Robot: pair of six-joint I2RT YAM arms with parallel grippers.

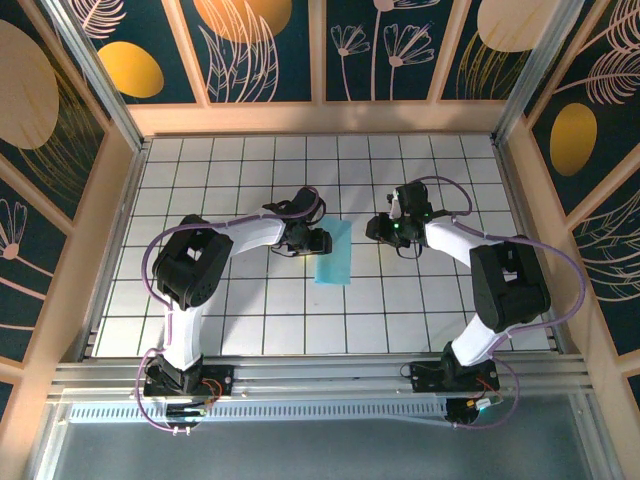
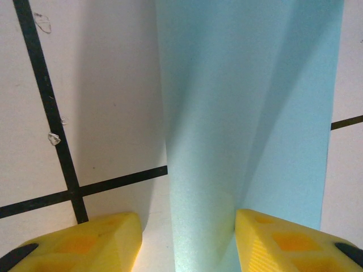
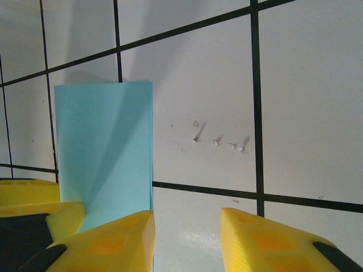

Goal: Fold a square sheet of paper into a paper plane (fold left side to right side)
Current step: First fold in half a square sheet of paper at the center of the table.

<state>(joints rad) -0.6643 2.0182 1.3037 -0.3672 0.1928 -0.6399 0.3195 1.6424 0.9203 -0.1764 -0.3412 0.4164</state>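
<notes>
The light-blue sheet of paper (image 1: 333, 252) lies on the white grid table (image 1: 250, 320) near its middle, between the two arms. It is folded into a narrow strip running from near to far. In the right wrist view the sheet of paper (image 3: 102, 147) shows a doubled edge along one long side, and a soft diagonal shade crosses its face.

The left gripper (image 1: 312, 240) sits at the strip's left side, towards its far end. In the left wrist view its jaws stand apart. The left gripper (image 2: 187, 238) straddles the left long edge of the sheet of paper (image 2: 238, 102) – one yellow finger is over the paper, the other over bare tile just beside the edge. The paper between them bulges up a little rather than lying flat. Nothing is pinched.

The right gripper (image 1: 382, 230) is to the right of the strip, near it but not touching. Its own camera shows the right gripper (image 3: 187, 226) with the jaws apart over bare white tile – the paper lies off to one side of it. A few tiny pale flecks (image 3: 218, 141) dot the tile beyond its fingers.
</notes>
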